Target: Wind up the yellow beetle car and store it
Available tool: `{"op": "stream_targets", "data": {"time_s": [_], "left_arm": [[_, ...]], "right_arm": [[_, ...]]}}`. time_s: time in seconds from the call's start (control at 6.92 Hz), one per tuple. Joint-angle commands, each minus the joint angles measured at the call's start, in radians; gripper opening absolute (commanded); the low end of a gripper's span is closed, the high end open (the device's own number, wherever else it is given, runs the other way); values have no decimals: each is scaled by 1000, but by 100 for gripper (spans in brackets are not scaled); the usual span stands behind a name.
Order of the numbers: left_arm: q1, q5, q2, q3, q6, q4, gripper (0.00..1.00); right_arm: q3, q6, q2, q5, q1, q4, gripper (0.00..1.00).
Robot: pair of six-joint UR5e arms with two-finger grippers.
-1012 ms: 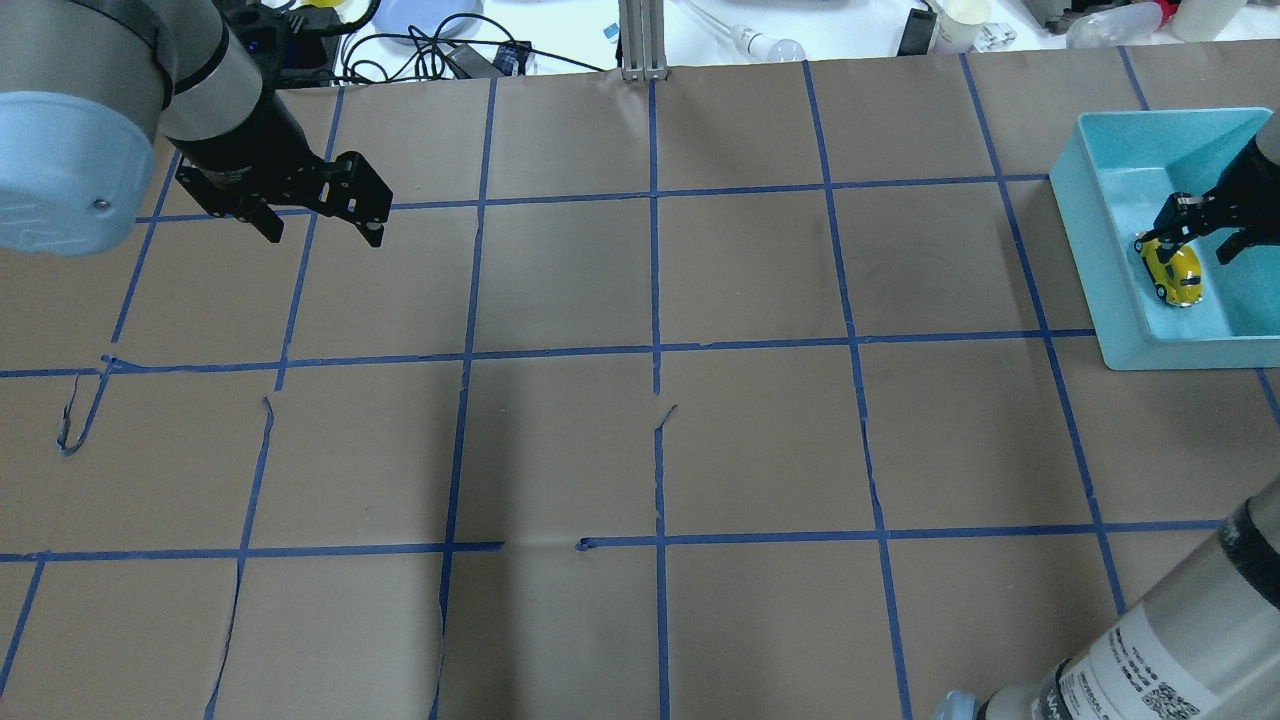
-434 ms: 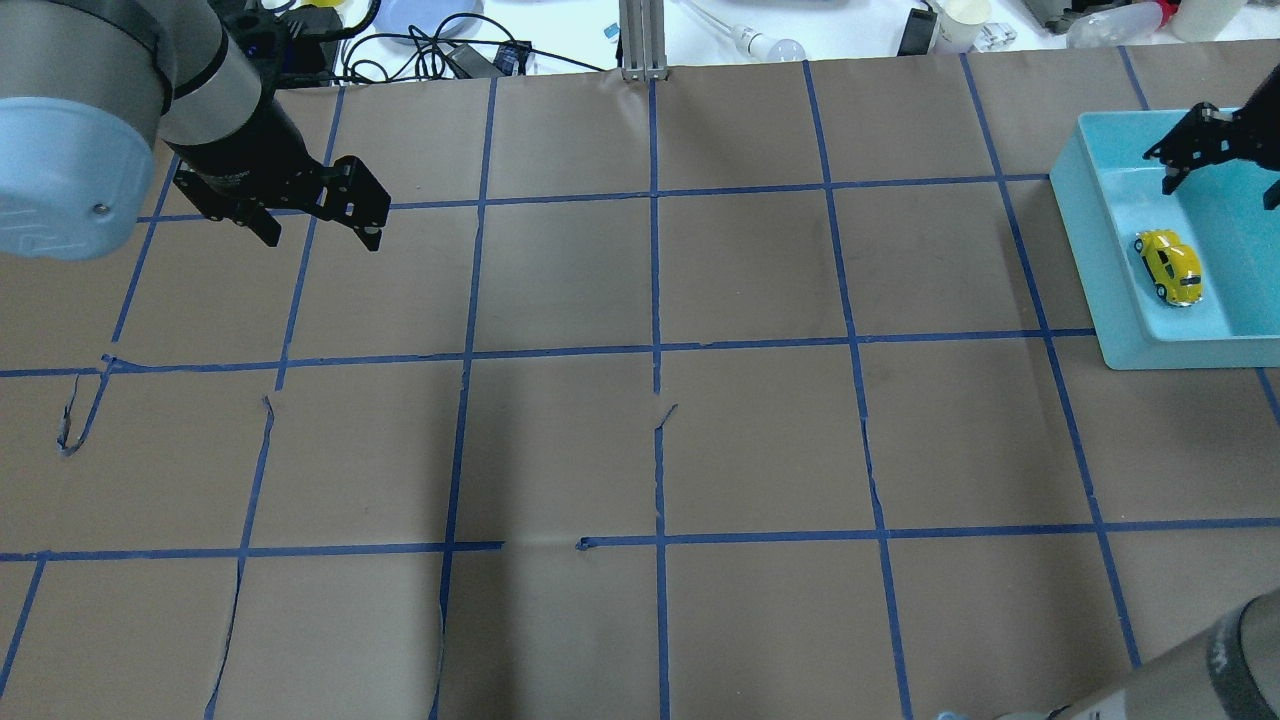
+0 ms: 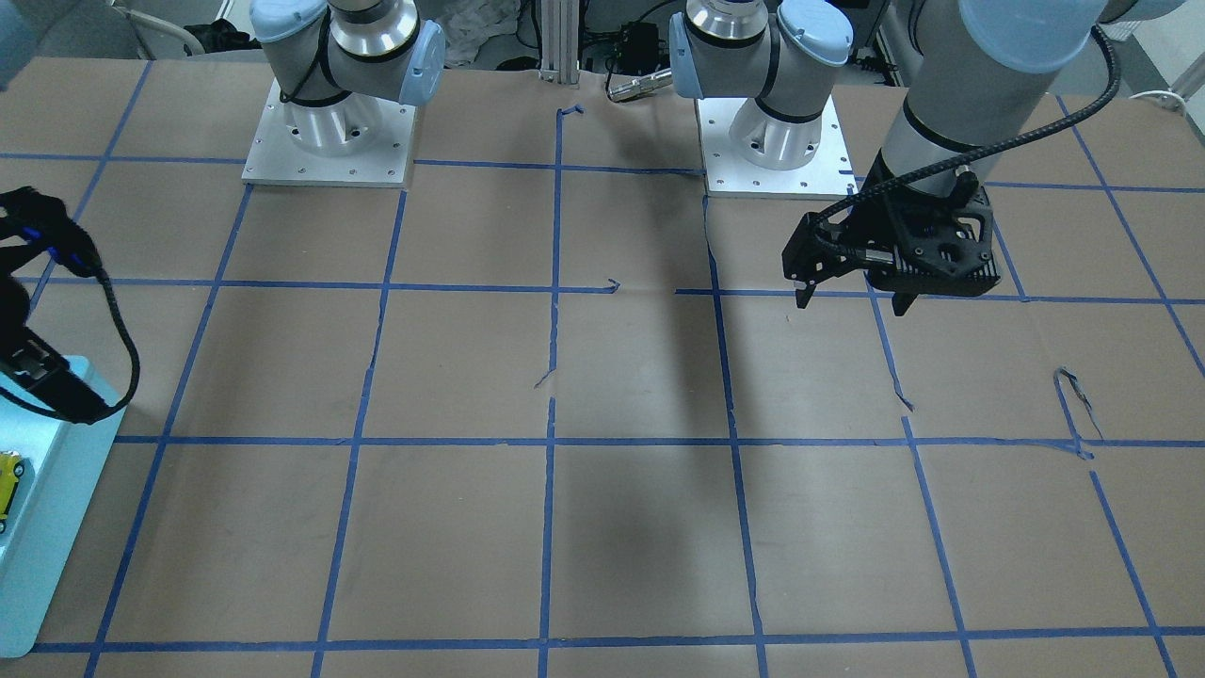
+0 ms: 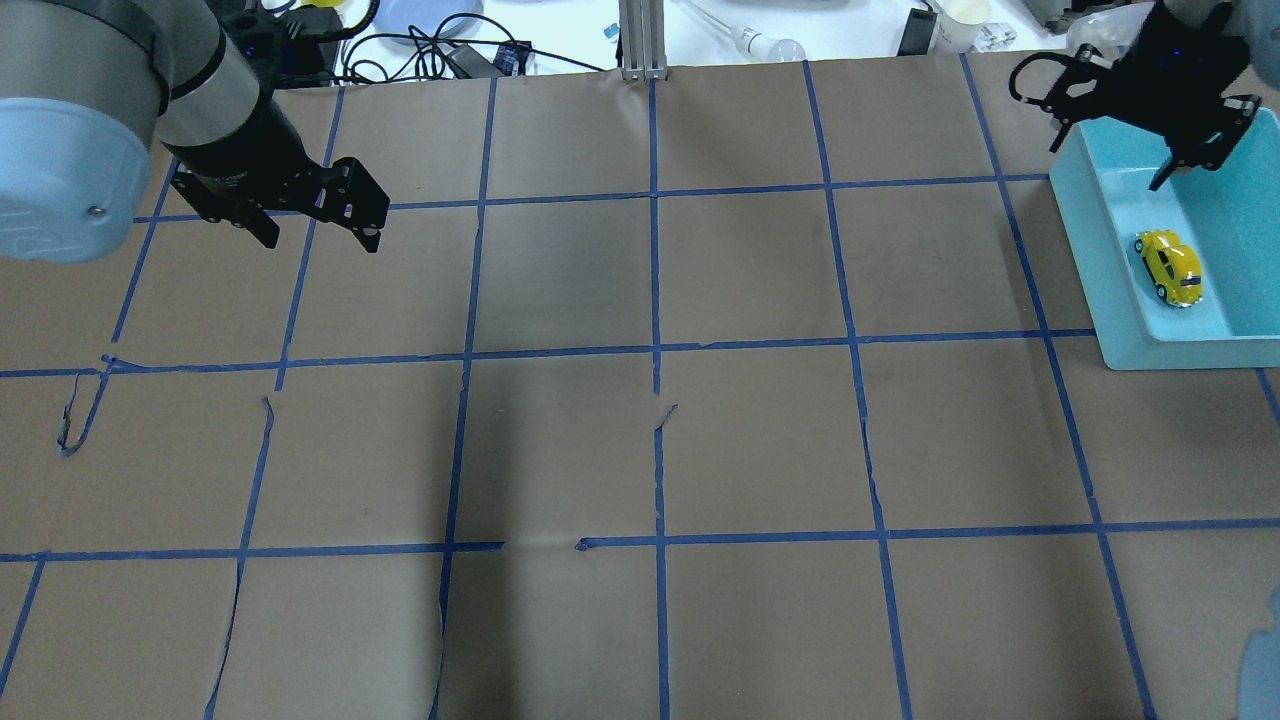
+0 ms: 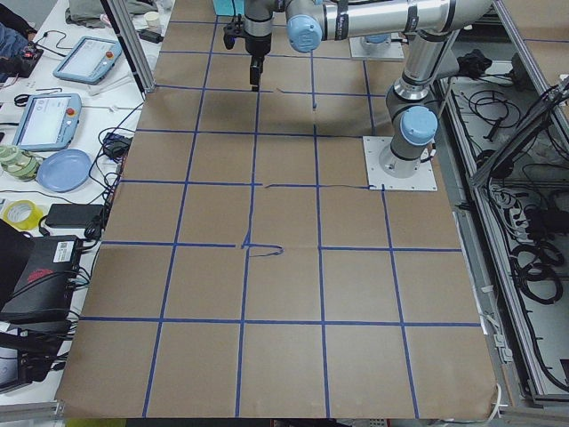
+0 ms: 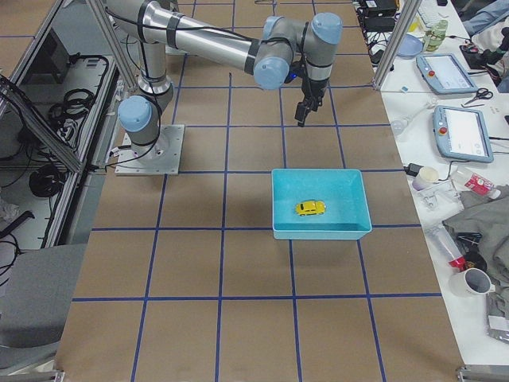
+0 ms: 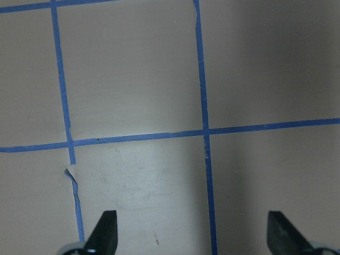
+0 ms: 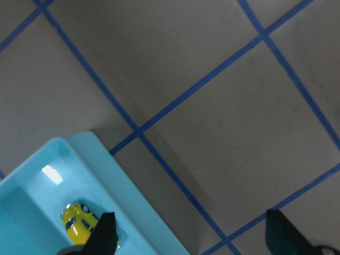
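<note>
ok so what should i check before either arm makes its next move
1. yellow beetle car is inside the teal bin, on its wheels: ok
2. right gripper is raised and apart from the car: ok
3. right gripper's jaws are open and hold nothing: ok
4. left gripper is over the table, far from the bin, with its jaws open and empty: ok
5. car's spring is wound: cannot tell

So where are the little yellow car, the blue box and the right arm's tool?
yellow car [image 4: 1170,268], overhead view, on its roof.
blue box [image 4: 1190,352], overhead view, on its near wall.
right tool [image 4: 1105,167], overhead view, midway between its open fingertips.
</note>
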Motion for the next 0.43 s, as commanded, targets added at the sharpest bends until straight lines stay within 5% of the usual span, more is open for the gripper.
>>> {"op": "stream_targets", "data": {"time_s": [0.0, 0.29], "left_arm": [[0, 1, 6, -2, 0, 2, 100], [5, 3, 6, -2, 0, 2, 100]], "right_arm": [[-4, 557, -33, 73, 150, 0, 100], [-16, 967, -61, 74, 210, -7, 100]]}}
